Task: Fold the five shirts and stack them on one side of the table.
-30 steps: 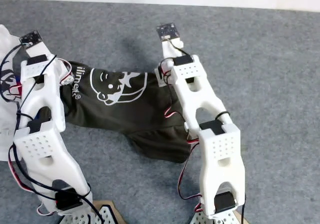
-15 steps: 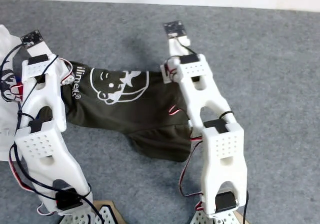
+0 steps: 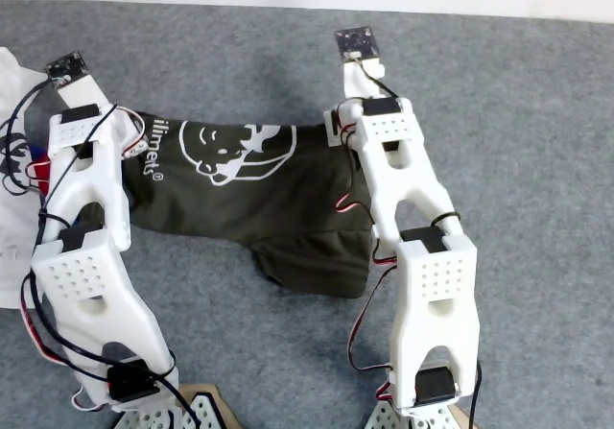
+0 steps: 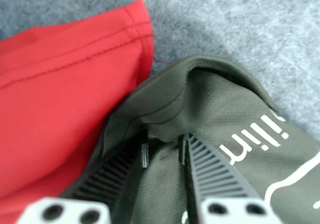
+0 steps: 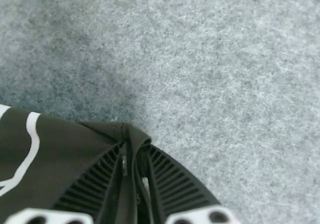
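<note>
Both jaws are clamped on the dark olive shirt (image 3: 269, 208). My left jaws pinch a rolled fold of its edge close to the white lettering (image 4: 255, 136). My right jaws sit nearly together on a thin ridge of cloth at the opposite end. The shirt lies spread on the grey counter (image 3: 518, 141) between my left arm (image 3: 82, 275) and my right arm (image 3: 436, 285), with a white animal graphic (image 3: 235, 151) facing up and a bunched lobe (image 3: 317, 261) toward my bases. A red shirt (image 4: 60, 93) lies against the dark one just beside my left jaws, and a white shirt (image 3: 11, 227) sits at the counter's left edge. Bare counter runs beyond the shirt's far edge and along my right arm's outer side.
</note>
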